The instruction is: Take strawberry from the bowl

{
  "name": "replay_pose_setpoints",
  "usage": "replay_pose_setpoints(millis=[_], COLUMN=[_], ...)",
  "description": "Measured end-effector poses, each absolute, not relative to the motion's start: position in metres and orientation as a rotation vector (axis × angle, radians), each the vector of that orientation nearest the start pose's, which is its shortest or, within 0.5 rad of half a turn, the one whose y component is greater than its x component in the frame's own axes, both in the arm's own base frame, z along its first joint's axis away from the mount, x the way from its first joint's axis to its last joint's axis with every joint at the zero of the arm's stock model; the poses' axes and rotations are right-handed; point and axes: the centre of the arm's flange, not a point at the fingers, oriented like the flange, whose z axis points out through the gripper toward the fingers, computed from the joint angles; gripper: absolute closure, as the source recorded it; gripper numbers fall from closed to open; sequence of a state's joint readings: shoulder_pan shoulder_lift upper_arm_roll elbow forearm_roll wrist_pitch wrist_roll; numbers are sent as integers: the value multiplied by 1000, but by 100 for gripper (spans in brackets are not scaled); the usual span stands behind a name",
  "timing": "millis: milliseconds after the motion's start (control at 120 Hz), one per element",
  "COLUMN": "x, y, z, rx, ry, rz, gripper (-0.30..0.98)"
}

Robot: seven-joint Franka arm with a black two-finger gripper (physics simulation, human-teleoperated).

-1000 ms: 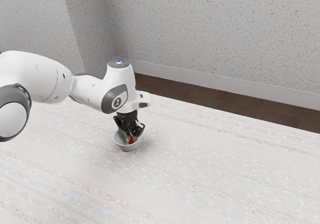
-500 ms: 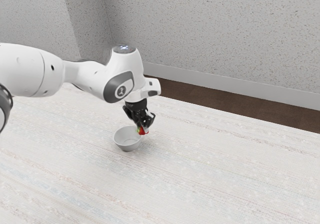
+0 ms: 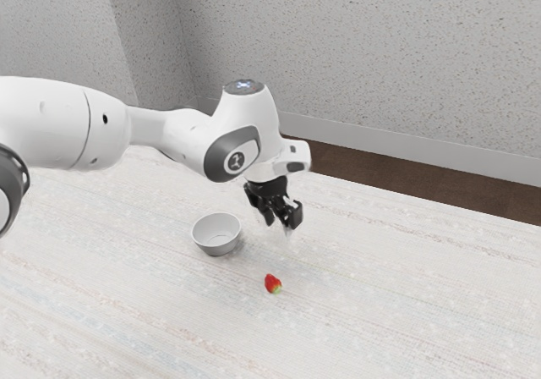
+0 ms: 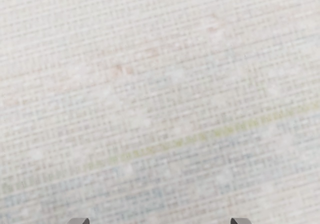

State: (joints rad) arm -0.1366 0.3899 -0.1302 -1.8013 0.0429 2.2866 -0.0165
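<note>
because the task wanted the strawberry out of the bowl, its place made sense: it lay on the bare table, apart from the bowl, with its green end toward the exterior view's right. the bowl stood upright and empty, so it seemed to need no more handling. the gripper hung above the table with its two fingers spread wide and nothing between them — the wrist view also had their tips well separated, over plain cloth-like surface.

as for edges, the bowl's rim was the nearest one to mind, at the exterior view's left of the gripper; a low sweep that way could perhaps knock it. the table's far edge lay behind the hand, and the wall stood farther back. toward the exterior view's right was much open room — so a rise and a calm withdrawal looked enough, the taking-out being in judgement complete.
</note>
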Motion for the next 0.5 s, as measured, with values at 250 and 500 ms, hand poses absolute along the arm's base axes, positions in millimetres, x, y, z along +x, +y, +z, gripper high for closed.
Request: replay_pose_setpoints(millis=[250,500], x=[618,600], y=[-148,-111], z=[447,552], rx=[-3084,-3020], ry=[431,369], rz=[-312,-405], gripper=[11,3])
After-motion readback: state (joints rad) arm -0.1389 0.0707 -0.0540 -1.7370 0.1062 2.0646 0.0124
